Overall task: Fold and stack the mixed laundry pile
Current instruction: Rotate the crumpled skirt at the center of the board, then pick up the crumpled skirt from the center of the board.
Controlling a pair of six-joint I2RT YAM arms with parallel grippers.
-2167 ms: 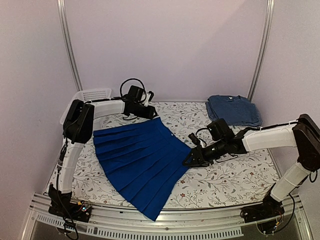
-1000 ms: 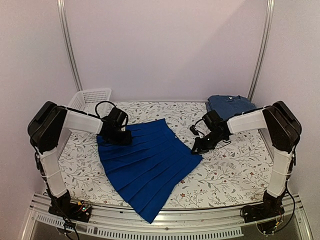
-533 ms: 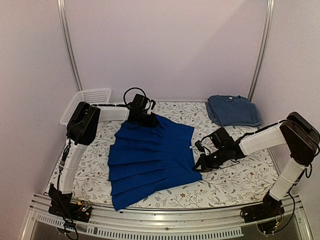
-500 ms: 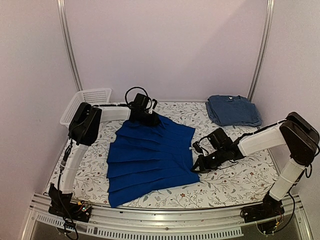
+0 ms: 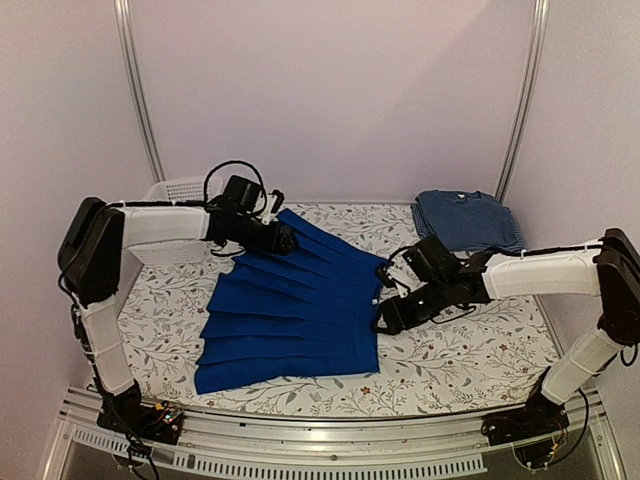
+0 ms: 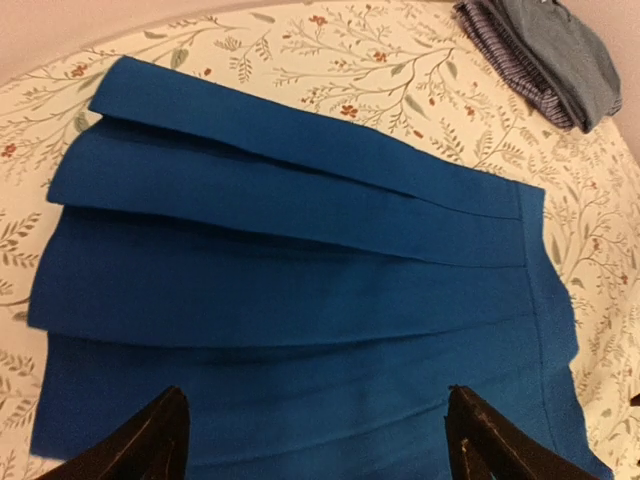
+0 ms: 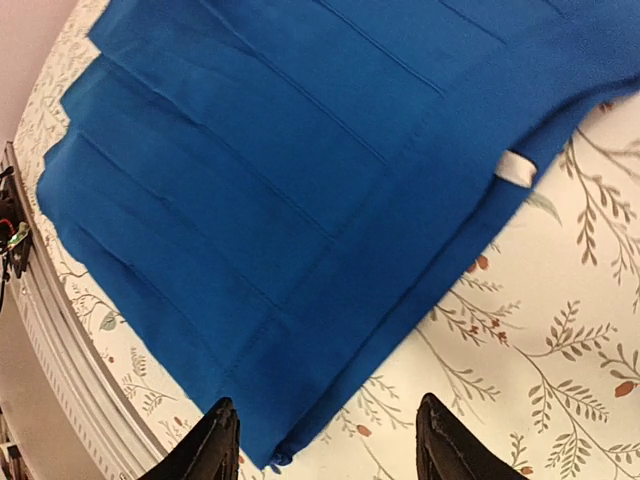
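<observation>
The bright royal-blue garment (image 5: 295, 310) is recorded spread flat on the floral table (image 5: 470, 350), with the left gripper (image 5: 287, 238) positioned at its far edge and the right gripper (image 5: 384, 321) at its right edge, both seen with jaws apart and nothing clasped, and the folded garments (image 5: 467, 220) stacked at the far right.

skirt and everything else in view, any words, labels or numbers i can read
None can be read.
The white tag on the waistband of the skirt: no legible print, too small to tell.
The folded stack at the back right: no print visible.
</observation>
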